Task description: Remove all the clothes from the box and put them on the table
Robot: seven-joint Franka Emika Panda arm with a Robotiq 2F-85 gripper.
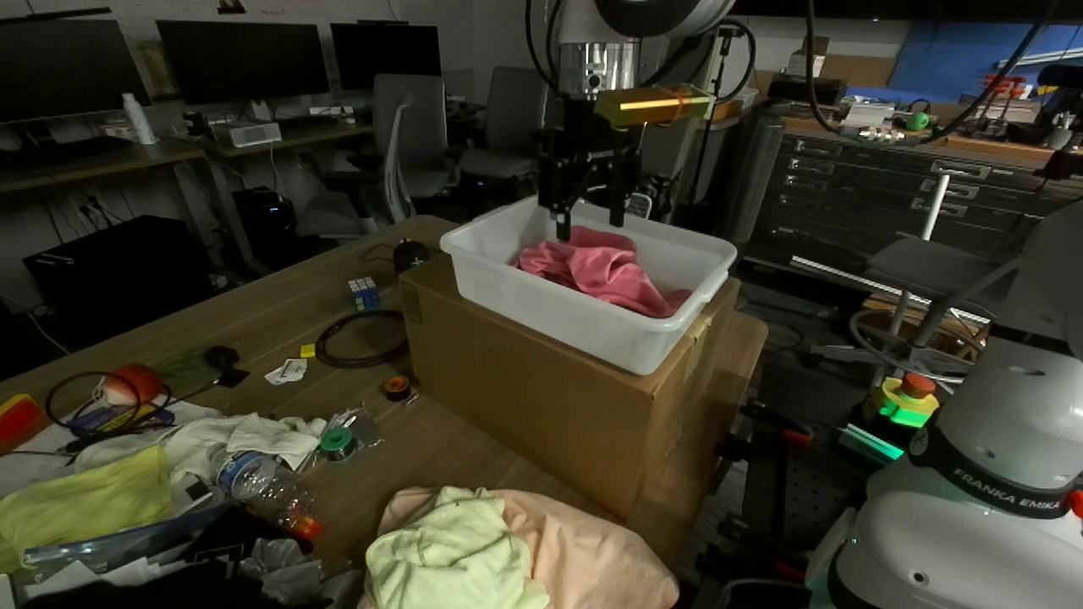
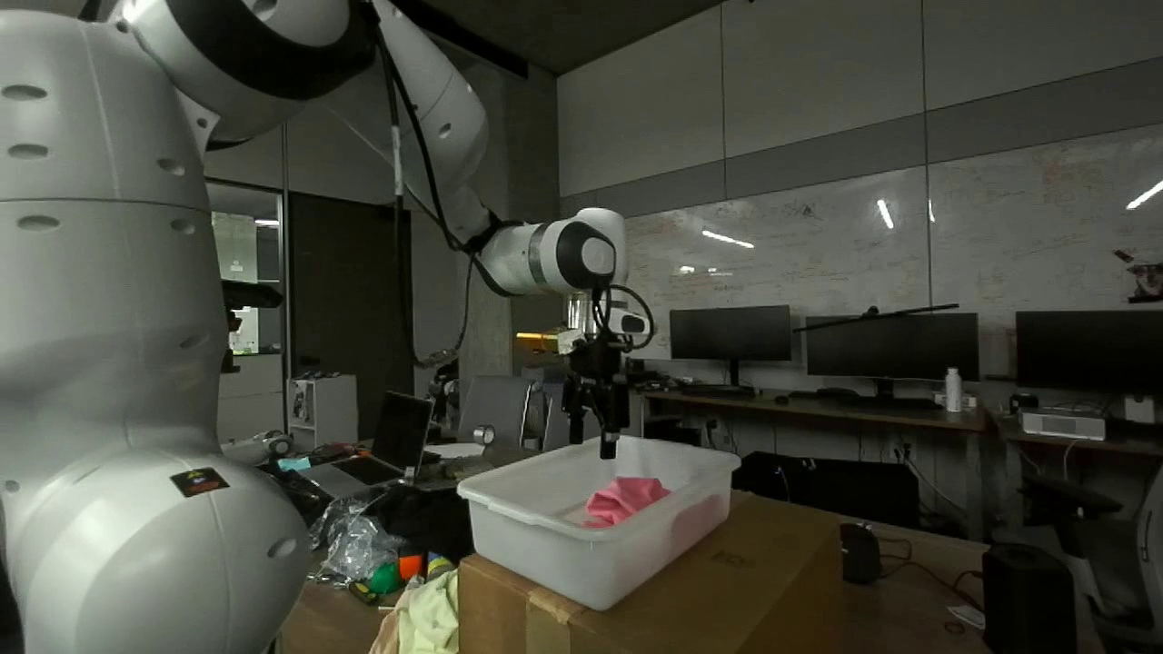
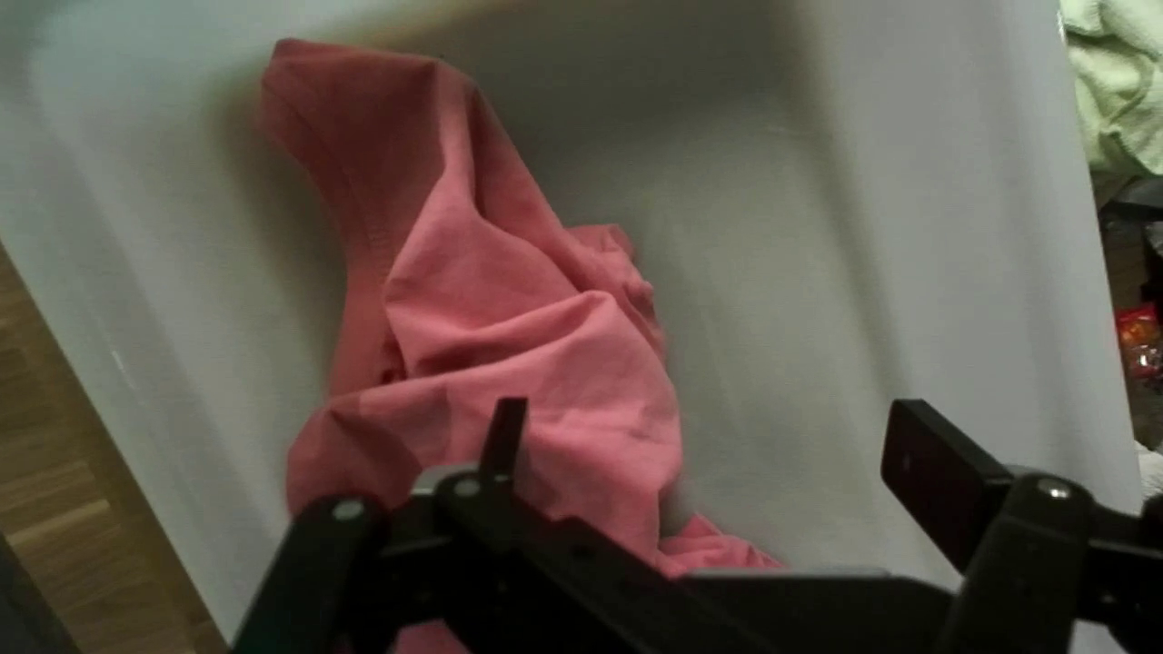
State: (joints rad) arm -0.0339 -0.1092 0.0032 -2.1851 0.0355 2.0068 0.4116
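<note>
puzzle cube [image 1: 364,293] nr blk cable coil [image 1: 338,364] | clr btl [image 1: 261,484] nr grn roll [image 1: 338,439] | mons [image 1: 241,66] on desks [image 1: 173,153]

White tub [image 1: 550,321]: smooth plastic, faint sheen. Pink garment [image 3: 536,345]: matt cloth, creased. Pale green garment [image 1: 453,554]: cloth, rougher look. Peach garment [image 1: 592,554]: smooth matt cloth. Carton [image 1: 525,406]: matt cardboard. Tabletop [image 1: 415,452]: grained wood. Bottle [image 1: 262,486]: clear plastic, glossy. Wrist collar [image 1: 584,66]: bright polished metal. Whiteboard [image 2: 772,272]: glossy.

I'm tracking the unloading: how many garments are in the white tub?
1: the pink garment, lying crumpled on the bottom of the white tub; more could be hidden under its folds.
</note>
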